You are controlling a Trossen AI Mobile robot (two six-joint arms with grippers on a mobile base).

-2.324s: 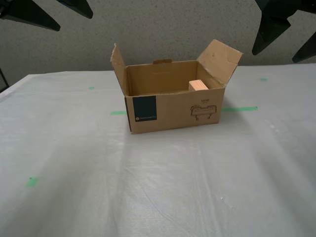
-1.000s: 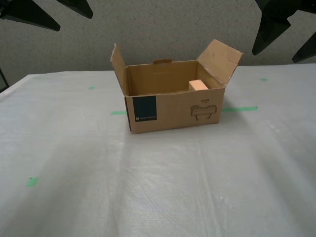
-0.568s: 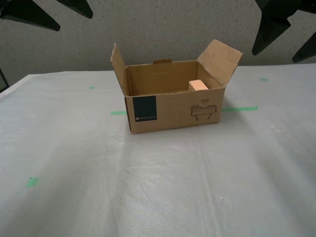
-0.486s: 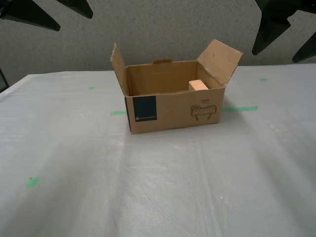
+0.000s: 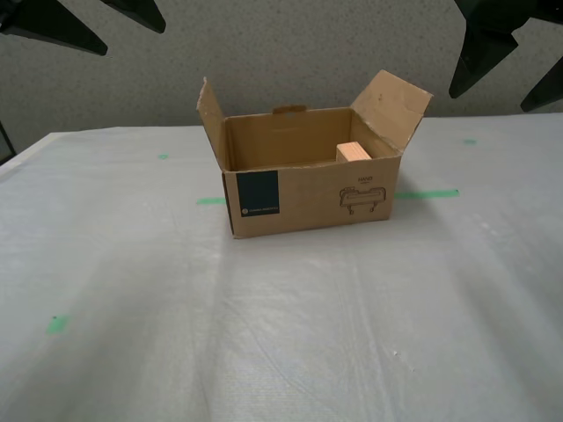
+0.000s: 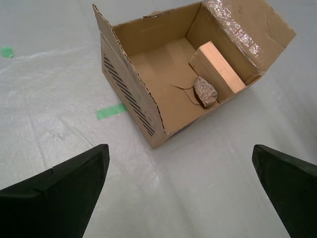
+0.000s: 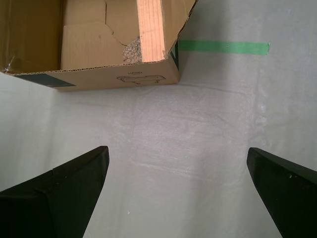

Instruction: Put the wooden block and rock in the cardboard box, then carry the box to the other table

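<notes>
Judging by how things lie, we are at the end of the job or very near it. The box (image 5: 308, 180) stands on the desk (image 5: 281, 334) draped in a wrinkled white sheet with green tape marks (image 5: 426, 193), its flaps up and its labelled front toward the exterior camera. Inside, the block (image 6: 218, 67) stands on edge near one end wall, and the rock (image 6: 204, 91) lies on the box floor touching or just beside it. So both things are loaded, and if this sheet-covered desk is the destination, as it appears to be, the carry is done too. My first gripper (image 7: 178, 193) and my second gripper (image 6: 178, 193) both hang above the desk, well clear of the box, their jaws spread wide and holding nothing. What is left, at most, is drawing the arms away.
</notes>
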